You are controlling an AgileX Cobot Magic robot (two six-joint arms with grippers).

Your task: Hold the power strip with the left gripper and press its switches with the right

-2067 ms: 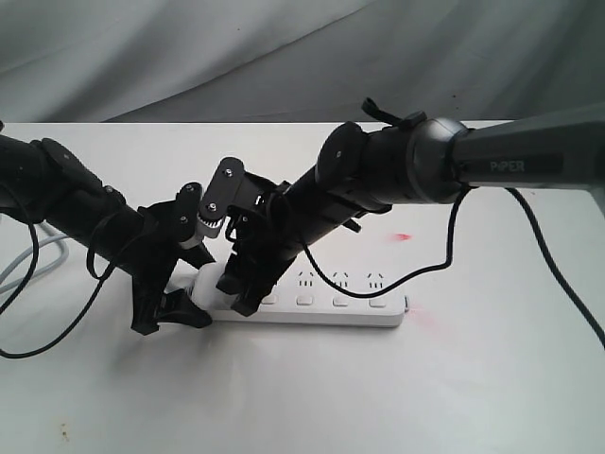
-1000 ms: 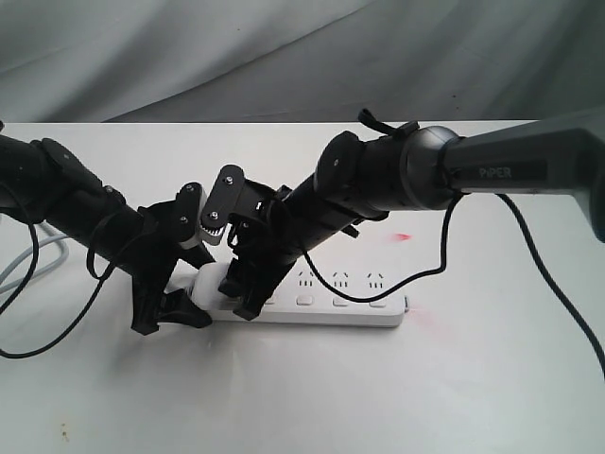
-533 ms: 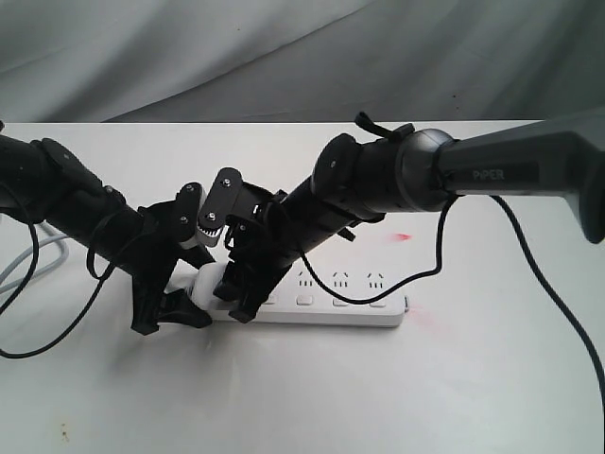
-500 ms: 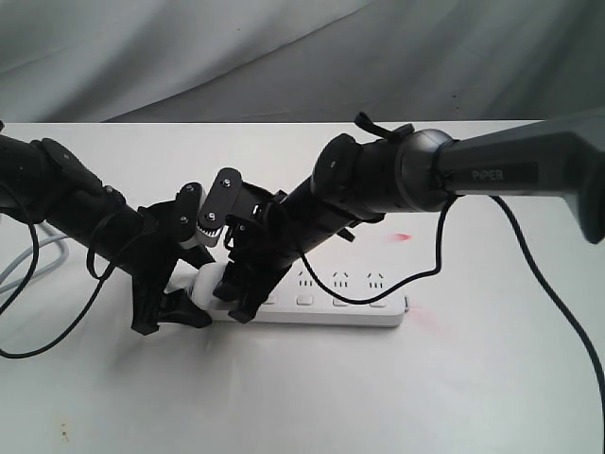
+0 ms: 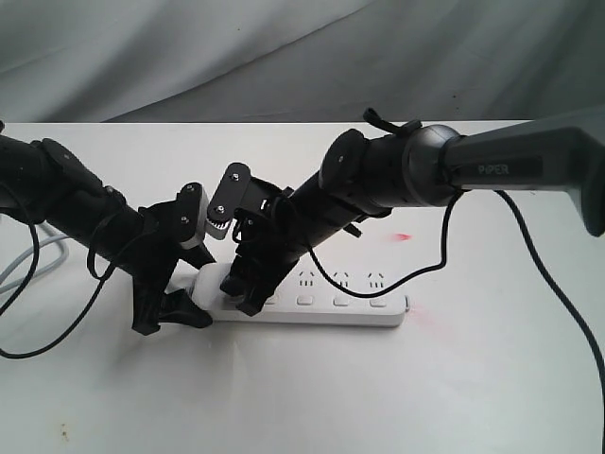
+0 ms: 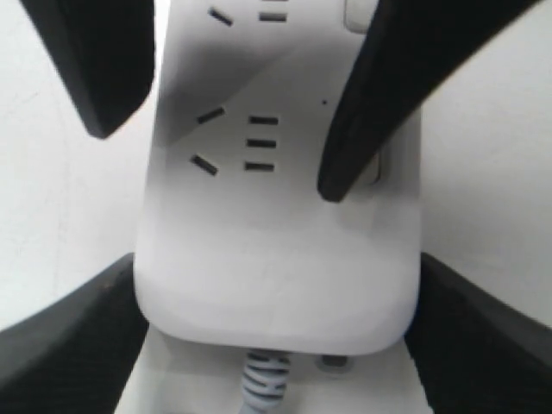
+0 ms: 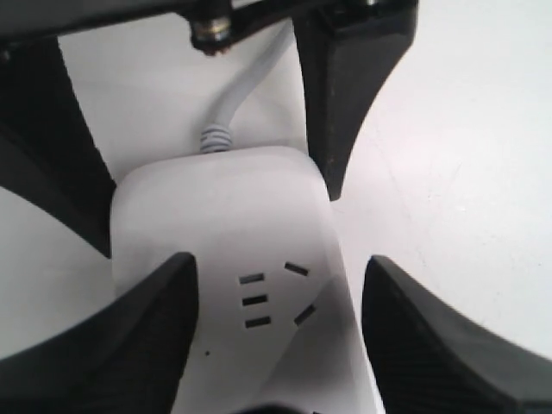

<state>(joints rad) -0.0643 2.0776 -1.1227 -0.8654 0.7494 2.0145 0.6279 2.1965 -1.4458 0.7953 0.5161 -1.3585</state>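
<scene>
We are clamping the power strip's (image 5: 331, 308) nine-o'clock end with the left gripper (image 5: 172, 317); the right gripper (image 5: 241, 295) is over it, spread wide.

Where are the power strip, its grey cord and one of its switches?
power strip (image 5: 354, 318): exterior view, front side wall.
grey cord (image 7: 233, 93): right wrist view, just past ribbed collar.
switch (image 5: 340, 302): exterior view, button's top face.

The exterior camera stands high before the desk (image 5: 302, 397), looking down and across it from middling range. Both wrist cameras sit very close over the power strip (image 5: 350, 307), apparently facing each other along it; all three share its corded end.
</scene>
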